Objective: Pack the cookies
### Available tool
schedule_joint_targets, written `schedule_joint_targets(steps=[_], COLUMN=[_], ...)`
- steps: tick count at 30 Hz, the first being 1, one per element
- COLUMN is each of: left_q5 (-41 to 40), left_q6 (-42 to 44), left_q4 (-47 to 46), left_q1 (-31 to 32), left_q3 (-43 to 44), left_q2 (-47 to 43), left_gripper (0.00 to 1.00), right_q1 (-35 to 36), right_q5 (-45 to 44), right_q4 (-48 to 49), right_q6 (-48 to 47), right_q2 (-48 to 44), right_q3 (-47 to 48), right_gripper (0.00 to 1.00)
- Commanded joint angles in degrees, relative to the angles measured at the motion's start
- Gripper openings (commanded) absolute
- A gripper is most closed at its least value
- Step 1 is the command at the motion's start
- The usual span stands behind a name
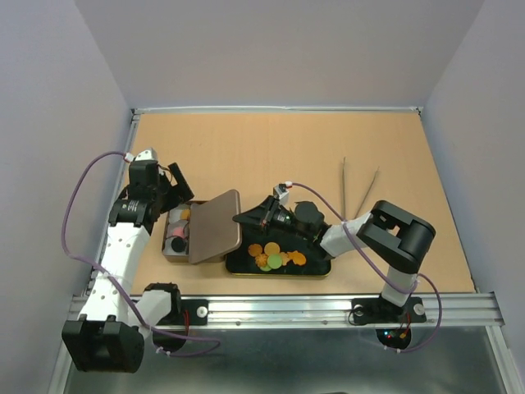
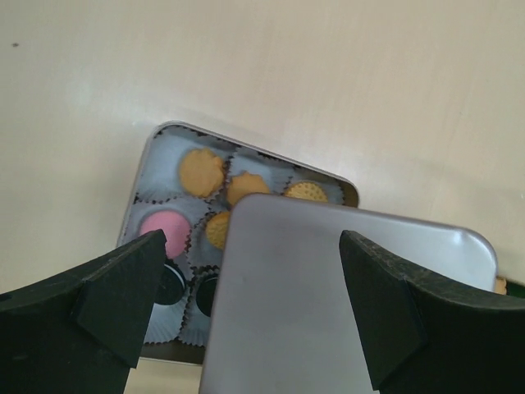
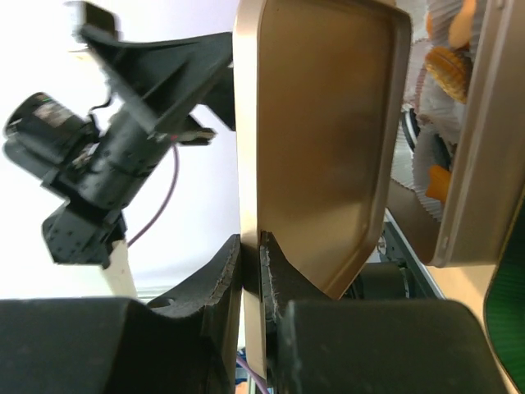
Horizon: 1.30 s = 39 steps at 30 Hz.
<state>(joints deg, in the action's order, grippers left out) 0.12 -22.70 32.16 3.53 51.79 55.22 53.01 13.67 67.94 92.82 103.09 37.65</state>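
Note:
A metal tin (image 1: 168, 253) holds cookies (image 1: 177, 232) in white paper cups: orange, pink and black ones (image 2: 201, 171). My right gripper (image 1: 243, 220) is shut on the edge of the tin's lid (image 1: 215, 227) and holds it tilted over the tin's right part. In the right wrist view the lid's golden inside (image 3: 328, 123) stands between my closed fingers (image 3: 221, 279). My left gripper (image 1: 175, 187) is open and empty above the tin's far left side; its fingers (image 2: 123, 300) are clear of the grey lid (image 2: 328, 304). More orange and green cookies (image 1: 275, 256) lie on a black tray (image 1: 321, 269).
Two thin tweezers (image 1: 359, 187) lie on the table at the right. The black tray sits just right of the tin near the front edge. The left arm (image 3: 107, 156) shows close behind the lid in the right wrist view. Walls enclose the table on three sides.

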Motion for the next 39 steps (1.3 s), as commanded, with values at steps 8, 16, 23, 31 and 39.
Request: schedule_joint_targets(steps=[8,16,23,31,39], left_q5=[-6.9,-2.3,4.0,8.7,8.9], left_q6=[-6.0,-7.7,-10.7,-15.7,-22.7], left_q4=[1.2,-0.3,-4.6,-7.5,-9.8], left_q1=[-7.0,-12.9,-14.7,-13.9,-6.8], left_q3=[-3.5,-6.8,-10.0,-14.2,-15.4], left_q2=[1.9,6.6,13.2,12.8,10.1], left_gripper=[0.99,0.99,0.99,0.99,0.99], right_q1=[-1.7,-7.7,-9.9,-9.9,-9.9], right_q5=[-5.1,-6.5,-10.2,-13.1,-12.8], right_q4=[6.9,-23.2,-43.0,-51.5,-53.1], right_q6=[-0.4,-9.9,-15.6,-17.7,-17.5], right_q2=[-14.7,-45.5,-60.1,-69.4,-70.9], right_q3=[-9.5,-10.2,-5.9,-5.7,-8.2], right_gripper=[0.00,0.00,0.00,0.00,0.00])
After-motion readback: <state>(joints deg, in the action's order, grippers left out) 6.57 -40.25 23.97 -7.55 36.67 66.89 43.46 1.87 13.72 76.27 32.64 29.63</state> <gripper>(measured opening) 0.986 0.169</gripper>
